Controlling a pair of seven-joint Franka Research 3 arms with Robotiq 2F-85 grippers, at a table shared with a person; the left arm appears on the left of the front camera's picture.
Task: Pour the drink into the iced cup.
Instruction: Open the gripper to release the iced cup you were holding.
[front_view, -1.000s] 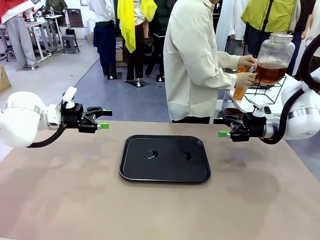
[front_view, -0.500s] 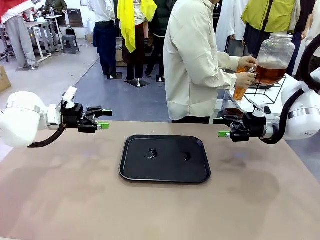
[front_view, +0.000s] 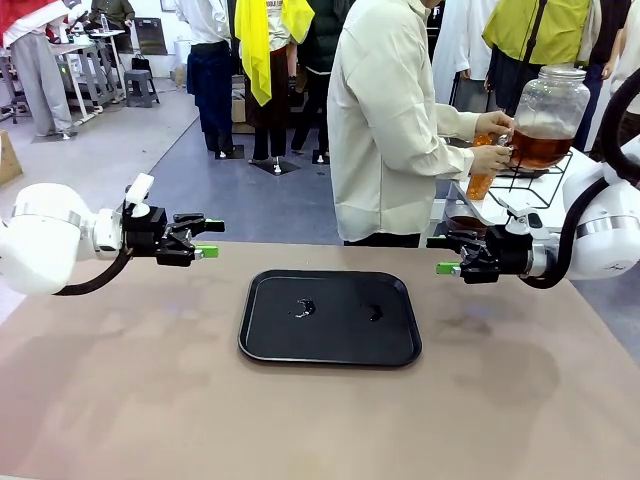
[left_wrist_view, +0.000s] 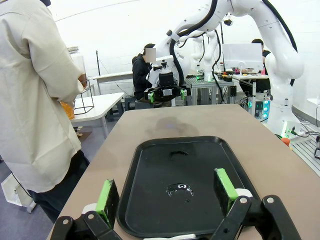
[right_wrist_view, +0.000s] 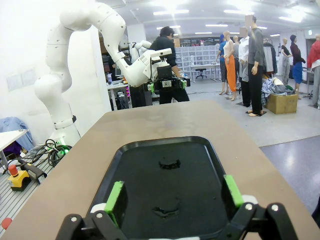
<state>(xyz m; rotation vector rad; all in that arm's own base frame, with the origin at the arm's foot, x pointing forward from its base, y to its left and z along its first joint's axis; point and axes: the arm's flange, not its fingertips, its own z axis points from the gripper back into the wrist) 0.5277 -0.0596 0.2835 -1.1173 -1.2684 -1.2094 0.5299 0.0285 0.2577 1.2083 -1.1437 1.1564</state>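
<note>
Drink (front_view: 540, 148) sits amber-brown in one glass jar (front_view: 547, 115) beyond the table's far right corner, where the person's hand (front_view: 490, 157) holds a small cup (front_view: 480, 182) of it, behind the right gripper (front_view: 444, 254). One left gripper (front_view: 211, 238) hangs well apart. Both are fully open and empty, flanking one black tray (front_view: 330, 316).

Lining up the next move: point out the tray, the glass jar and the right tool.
tray (front_view: 262, 345), front view, bare floor near left rim.
glass jar (front_view: 548, 105), front view, clear body.
right tool (front_view: 447, 255), front view, midway between fingertips.
</note>
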